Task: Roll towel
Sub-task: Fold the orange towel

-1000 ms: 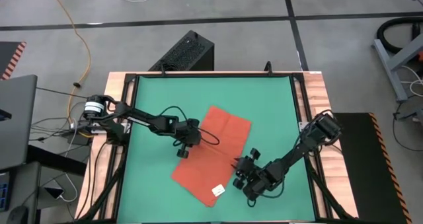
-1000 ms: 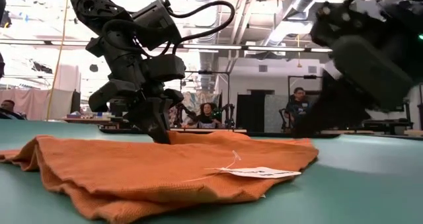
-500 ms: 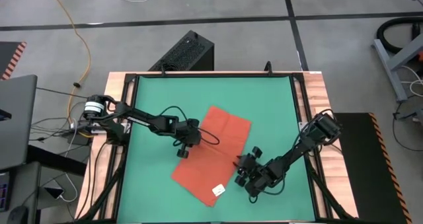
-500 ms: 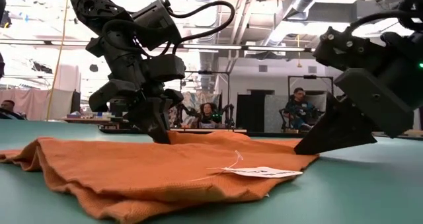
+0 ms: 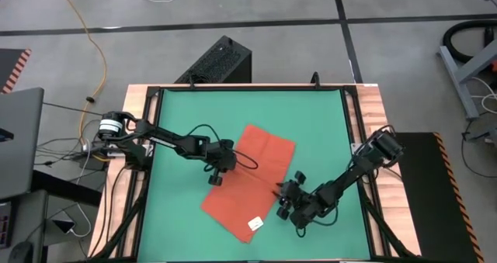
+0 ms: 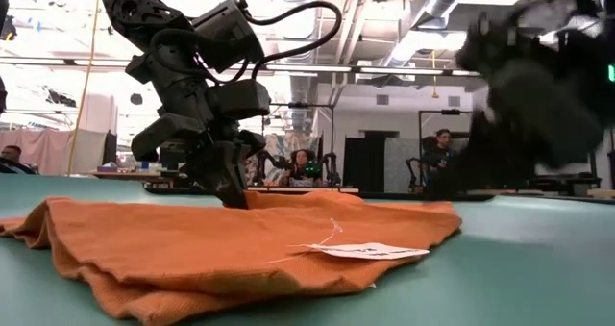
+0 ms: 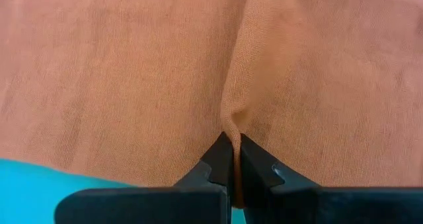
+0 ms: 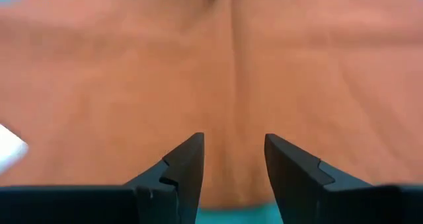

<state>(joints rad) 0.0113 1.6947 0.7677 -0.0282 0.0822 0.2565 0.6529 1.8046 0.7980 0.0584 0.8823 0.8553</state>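
Observation:
The orange-red towel [image 5: 252, 178] lies flat and slanted on the green mat, its white tag [image 5: 255, 224] at the near corner; the tag also shows in the low view [image 6: 370, 252]. My left gripper [image 5: 217, 176] stands at the towel's left edge, shut on a pinch of cloth [image 7: 231, 135]. My right gripper [image 5: 281, 195] is open at the towel's right edge, its two fingers [image 8: 188, 161] apart over the cloth near that edge. In the low view my right gripper [image 6: 519, 105] is blurred. My left gripper pinches a small raised fold of the towel [image 7: 231, 133] between its two fingertips, close to the towel's left edge. The fingers come from above, pointing down. A crease runs from the pinch across the cloth. The rest of the towel lies on the mat.
The green mat [image 5: 186, 115] is framed by a dark rail and a wooden border [image 5: 369, 108]. A black box [image 5: 217, 61] stands beyond the far edge. People sit in the room behind the table [image 6: 437, 148].
My right gripper has kept moving at the towel's right edge: half a second ago it showed sharp in the low view, and now it shows blurred, at about the same height. My left gripper has stayed still on its pinch. The towel lies as before.

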